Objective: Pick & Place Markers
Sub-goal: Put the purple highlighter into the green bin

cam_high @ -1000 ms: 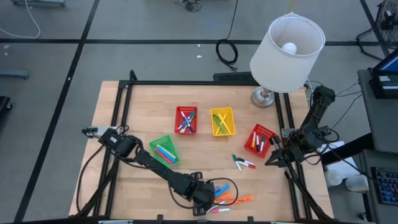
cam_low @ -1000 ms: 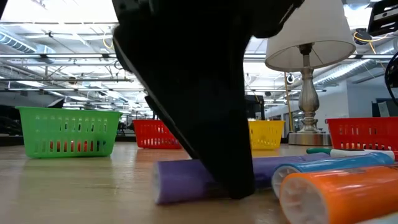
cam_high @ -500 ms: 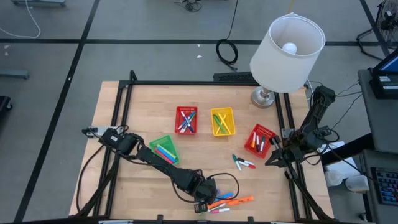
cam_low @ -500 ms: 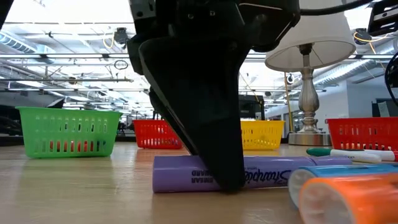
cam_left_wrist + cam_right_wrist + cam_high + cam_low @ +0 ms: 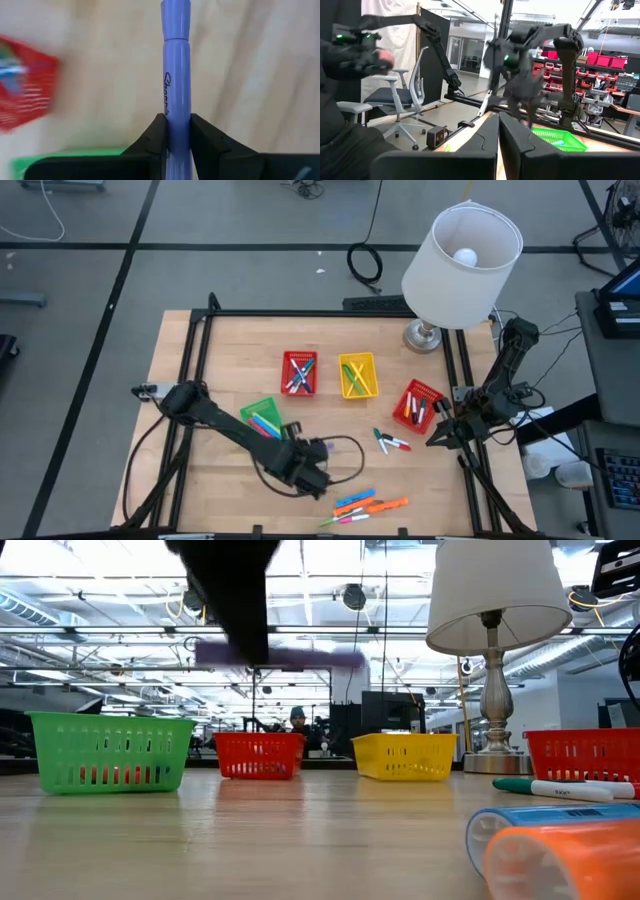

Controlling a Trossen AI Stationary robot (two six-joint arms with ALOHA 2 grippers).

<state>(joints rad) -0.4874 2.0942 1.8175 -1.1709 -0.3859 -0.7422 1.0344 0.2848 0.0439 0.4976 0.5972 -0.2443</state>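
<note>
My left gripper (image 5: 308,470) hangs above the near middle of the table, shut on a purple marker (image 5: 177,85). In the low view that marker (image 5: 290,655) shows blurred and level, high over the tabletop. More markers lie in a loose heap (image 5: 362,505) near the front edge; the low view shows a blue one (image 5: 560,820) and an orange one (image 5: 570,865) up close. A few others (image 5: 392,443) lie right of centre. My right gripper (image 5: 440,435) waits shut at the table's right edge, away from the markers. My left gripper pinches the purple marker's barrel (image 5: 177,117) between its two fingers (image 5: 156,135), below the cap end (image 5: 175,20). The fingers come from above, slanting down, and lie across the marker. The marker is lifted clear of the table and hangs about level.
Four mesh baskets stand on the table: green (image 5: 265,420) at the left, red (image 5: 299,372) and yellow (image 5: 358,375) toward the far side, another red (image 5: 418,405) at the right. A table lamp (image 5: 462,260) stands at the far right corner. A person (image 5: 296,720) sits beyond the table.
My left gripper has risen from the marker heap and gone toward the table's left and far side, tipping as it went. The purple marker, which lay on the table between its fingers, is now lifted clear and carried along.
</note>
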